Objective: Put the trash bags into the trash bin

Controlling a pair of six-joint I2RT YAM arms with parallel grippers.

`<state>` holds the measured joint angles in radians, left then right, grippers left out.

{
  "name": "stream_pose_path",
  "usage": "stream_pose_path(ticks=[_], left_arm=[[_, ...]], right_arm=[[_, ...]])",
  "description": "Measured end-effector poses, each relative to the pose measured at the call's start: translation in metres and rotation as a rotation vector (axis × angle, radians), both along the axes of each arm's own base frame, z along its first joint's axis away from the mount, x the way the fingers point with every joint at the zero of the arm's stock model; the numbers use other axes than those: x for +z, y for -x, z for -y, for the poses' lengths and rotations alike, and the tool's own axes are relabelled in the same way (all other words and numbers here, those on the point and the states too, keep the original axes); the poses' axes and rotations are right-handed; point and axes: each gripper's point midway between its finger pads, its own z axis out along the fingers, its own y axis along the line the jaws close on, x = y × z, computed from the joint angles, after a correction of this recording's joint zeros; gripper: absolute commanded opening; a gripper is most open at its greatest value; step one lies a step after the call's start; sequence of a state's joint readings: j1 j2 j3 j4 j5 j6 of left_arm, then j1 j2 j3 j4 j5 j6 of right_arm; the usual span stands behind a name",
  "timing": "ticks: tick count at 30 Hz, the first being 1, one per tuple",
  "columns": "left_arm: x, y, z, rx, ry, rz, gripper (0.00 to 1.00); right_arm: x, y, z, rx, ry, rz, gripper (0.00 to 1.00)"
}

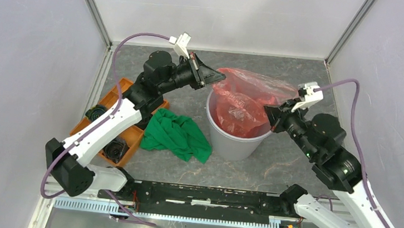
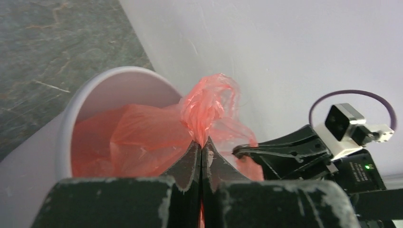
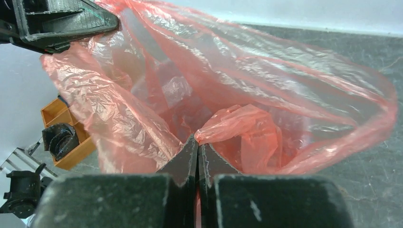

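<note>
The red-pink trash bag (image 1: 243,95) hangs with its lower part inside the grey-white trash bin (image 1: 230,142) and its mouth stretched open above the rim. My left gripper (image 1: 221,78) is shut on the bag's left edge; the film bunches above its tips in the left wrist view (image 2: 209,107), with the bin (image 2: 102,88) below. My right gripper (image 1: 270,110) is shut on the bag's right edge. In the right wrist view the bag (image 3: 228,80) spreads wide ahead of my closed right gripper (image 3: 197,140).
A green cloth (image 1: 178,135) lies on the table left of the bin. An orange compartment tray (image 1: 112,101) with black rolls (image 1: 113,150) sits at the left under my left arm. White walls enclose the back and sides.
</note>
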<state>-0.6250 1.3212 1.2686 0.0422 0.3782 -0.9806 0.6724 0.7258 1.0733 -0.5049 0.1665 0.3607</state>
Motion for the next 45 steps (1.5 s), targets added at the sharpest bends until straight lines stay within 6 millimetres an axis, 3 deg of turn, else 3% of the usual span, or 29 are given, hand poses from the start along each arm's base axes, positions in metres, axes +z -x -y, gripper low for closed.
stream_pose_path(ticks=[4,11,22,34,45], left_arm=[[-0.005,0.013,-0.016,0.031,-0.032,0.004,0.02],[-0.035,0.045,-0.043,0.047,-0.073,-0.038,0.02],[-0.09,0.061,-0.055,0.05,-0.149,-0.138,0.06],[-0.102,0.078,-0.063,0.025,-0.151,-0.149,0.12],[-0.12,0.088,-0.066,0.002,-0.182,-0.195,0.12]], right_arm=[[0.0,0.014,0.003,0.042,-0.007,0.028,0.01],[-0.033,0.038,-0.002,0.153,0.019,-0.016,0.05],[-0.055,0.061,-0.006,0.25,0.025,-0.071,0.15],[-0.065,0.077,-0.002,0.282,0.009,-0.075,0.09],[-0.118,0.09,-0.01,0.365,0.041,-0.162,0.09]])
